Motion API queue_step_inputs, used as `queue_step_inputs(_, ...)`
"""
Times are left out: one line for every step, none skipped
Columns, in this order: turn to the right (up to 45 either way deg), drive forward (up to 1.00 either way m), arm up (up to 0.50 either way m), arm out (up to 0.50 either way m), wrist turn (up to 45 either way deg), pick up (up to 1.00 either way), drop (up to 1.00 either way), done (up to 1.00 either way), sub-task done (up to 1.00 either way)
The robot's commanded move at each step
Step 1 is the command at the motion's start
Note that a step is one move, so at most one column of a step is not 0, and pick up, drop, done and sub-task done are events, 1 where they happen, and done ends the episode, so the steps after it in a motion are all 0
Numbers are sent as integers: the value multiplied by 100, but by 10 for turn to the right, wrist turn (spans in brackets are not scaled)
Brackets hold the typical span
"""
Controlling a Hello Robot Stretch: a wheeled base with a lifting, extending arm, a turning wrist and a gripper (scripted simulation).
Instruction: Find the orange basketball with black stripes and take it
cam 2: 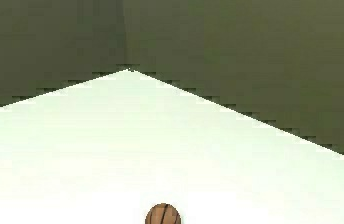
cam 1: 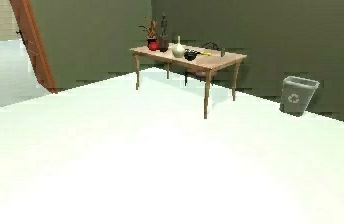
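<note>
Item: basketball, orange-brown with dark stripes, lying on the pale floor at the arm side view's bottom edge, near the middle, well apart from the dark green walls. Gripper: whether apart, together or on anything cannot be told. Forward view: wooden table standing near the green wall, bearing a plant in a red pot, a white vase and a small dark object. Grey wastebasket on the floor right of the table. Reddish-brown wooden frame at the left.

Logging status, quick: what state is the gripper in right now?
Gripper: cannot be told.
The round orange ball with black stripes lies on the pale floor.
</note>
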Motion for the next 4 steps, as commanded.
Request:
queue_step_inputs(0,0,20,0,0,0,0,0,0)
queue_step_inputs(0,0,0,32,0,0,0,0,0)
queue_step_inputs(0,0,0,0,450,0,0,0,0)
queue_step_inputs(0,0,0,0,450,0,0,0,0)
